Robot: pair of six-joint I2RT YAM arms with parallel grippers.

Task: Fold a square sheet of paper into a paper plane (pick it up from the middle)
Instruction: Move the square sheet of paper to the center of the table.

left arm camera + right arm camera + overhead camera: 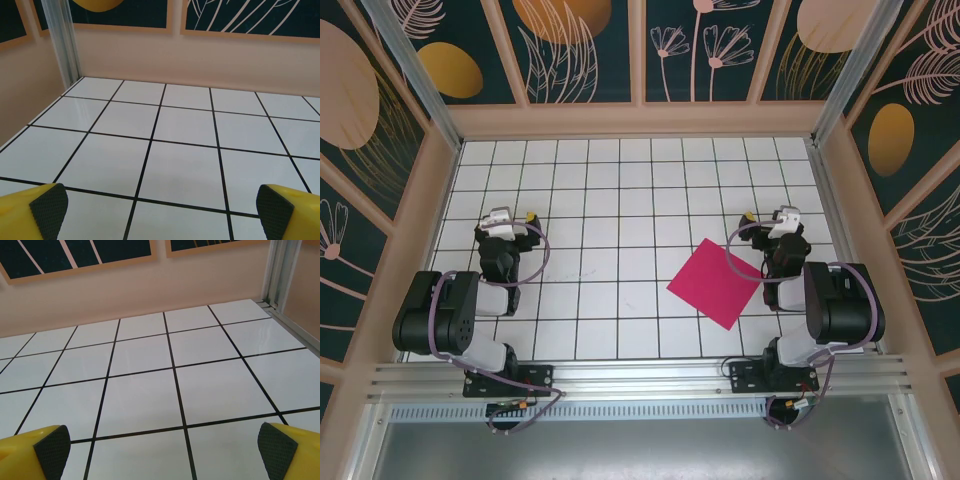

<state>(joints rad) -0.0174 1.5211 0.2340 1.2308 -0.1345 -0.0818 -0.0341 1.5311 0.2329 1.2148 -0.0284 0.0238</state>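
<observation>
Across the white gridded counter (620,200) on my feed, the square sheet of paper (717,283) lies flat right of centre, near my right claw (775,218), and both that and my left claw (508,216) stand spread wide, empty.

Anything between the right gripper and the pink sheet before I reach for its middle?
Nothing visible. The square sheet of paper lies flat on the table, and only bare table surface separates it from the open right gripper.
</observation>
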